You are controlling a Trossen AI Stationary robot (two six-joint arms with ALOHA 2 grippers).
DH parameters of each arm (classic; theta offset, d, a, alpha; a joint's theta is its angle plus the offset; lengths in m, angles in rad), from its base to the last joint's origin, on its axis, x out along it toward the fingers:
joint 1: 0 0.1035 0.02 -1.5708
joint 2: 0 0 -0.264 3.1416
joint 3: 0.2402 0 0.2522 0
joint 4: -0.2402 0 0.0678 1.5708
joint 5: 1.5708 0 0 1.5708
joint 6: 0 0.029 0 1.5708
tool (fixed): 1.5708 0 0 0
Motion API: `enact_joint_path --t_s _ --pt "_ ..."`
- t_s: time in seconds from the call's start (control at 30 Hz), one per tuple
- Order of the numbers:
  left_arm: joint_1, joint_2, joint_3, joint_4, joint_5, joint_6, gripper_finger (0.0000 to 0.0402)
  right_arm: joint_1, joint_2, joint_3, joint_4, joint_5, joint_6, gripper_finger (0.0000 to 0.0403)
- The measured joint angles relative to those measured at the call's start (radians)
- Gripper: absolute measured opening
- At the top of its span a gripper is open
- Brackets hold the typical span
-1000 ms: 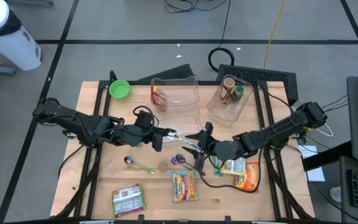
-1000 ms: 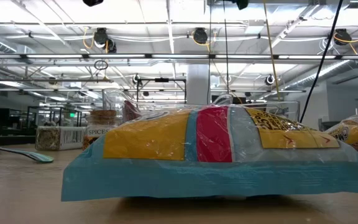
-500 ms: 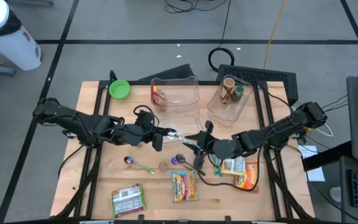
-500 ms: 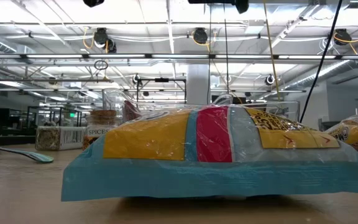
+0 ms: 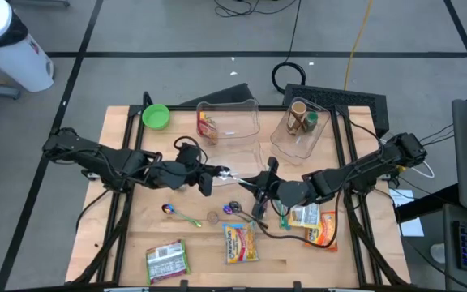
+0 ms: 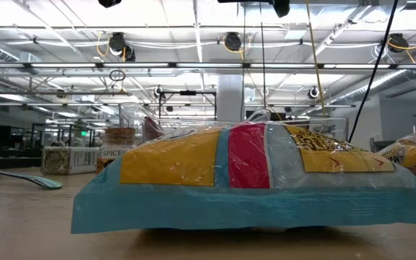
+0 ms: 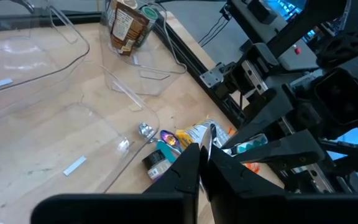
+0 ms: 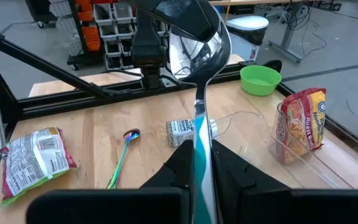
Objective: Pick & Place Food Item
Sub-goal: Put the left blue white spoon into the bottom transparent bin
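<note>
Both pincers meet mid-counter. Right pincer pinches a spoon, bowl up toward the left pincer, which is pressed together on something thin, can't tell what. Looks like a handover. Snack pouch lies untouched near the front edge.

**Wooden tabletop and what rests on it**

The tabletop is pale wood. Taking the green bowl at its far left corner as landmark: just right of the bowl stands a clear bin, then a second clear bin. Toward the near edge lie a rainbow spoon, a green-white packet, a blue-edged snack packet and an orange bag.
</note>
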Motion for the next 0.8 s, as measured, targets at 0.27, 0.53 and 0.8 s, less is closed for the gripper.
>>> enact_joint_path --t_s 0.27,0.53,0.8 --pt "0.053 -0.001 0.000 0.021 0.093 0.057 0.0026 -0.001 0.000 0.000 0.003 0.003 0.000 0.0016" --pt "0.111 -0.002 0.000 0.137 0.200 0.202 0.0062 -0.022 -0.002 0.000 0.009 0.000 0.018 0.0016" --pt "0.188 -0.005 0.000 0.154 0.327 0.287 0.0167 -0.063 -0.001 0.000 0.014 -0.062 0.040 0.0016"
